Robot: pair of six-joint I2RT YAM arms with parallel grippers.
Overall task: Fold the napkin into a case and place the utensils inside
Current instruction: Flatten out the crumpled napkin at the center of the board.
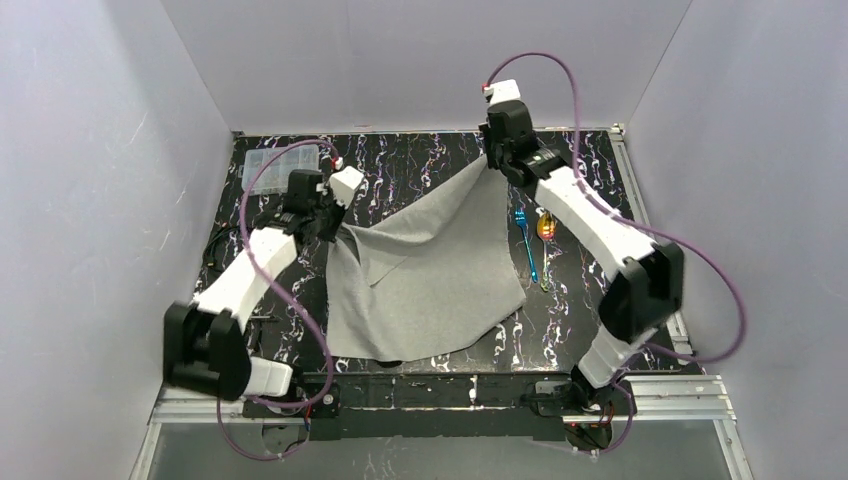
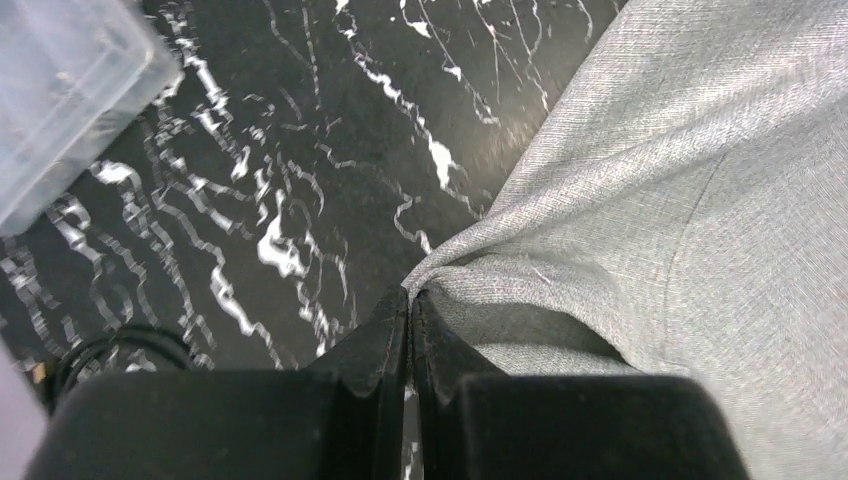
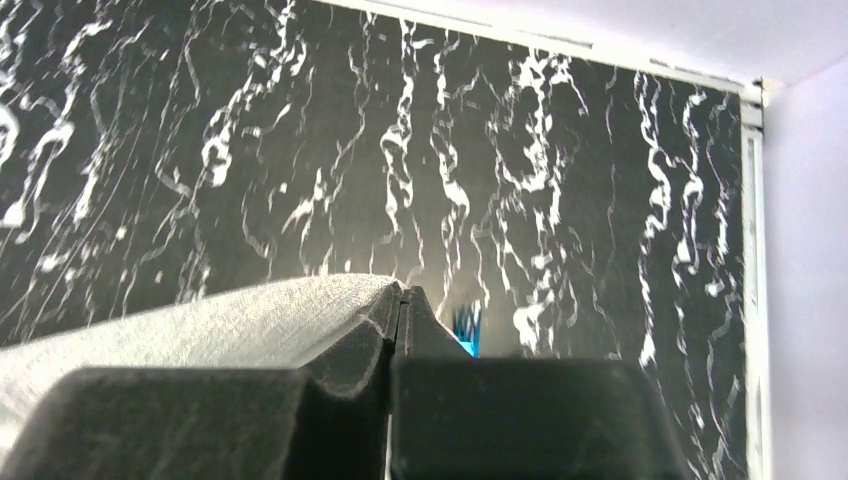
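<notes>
1. Grey woven cloth is pinched in both pairs of fingers. My left fingers (image 2: 375, 345) are clenched on one corner of the soft light-grey square napkin (image 2: 700, 200), and the weave bunches into creases right at their tips.
2. My right fingers (image 3: 375, 335) are clamped just as tight on another corner, with the cloth draping away to their left in that wrist view.
3. From above, the held edge is raised and runs on a slant, from the left corner at mid-depth up to the right corner near the far wall. The rest of the napkin slopes down toward the arm bases, and its near edge lies flat on the black, white-veined tabletop (image 1: 420, 165).
4. I judge that the coming fold turns on this: the free cloth lies nearward of both grips, so the held edge has to travel toward me and over it.
5. Just right of the napkin lie a slim bright-blue metal utensil (image 1: 524, 245) and a gold-orange metal utensil (image 1: 546, 225). The blue one's long axis runs far to near. Both are closer to my right arm.
6. At the far left corner, near my left arm, sits a clear plastic compartment box (image 1: 280, 160).
</notes>
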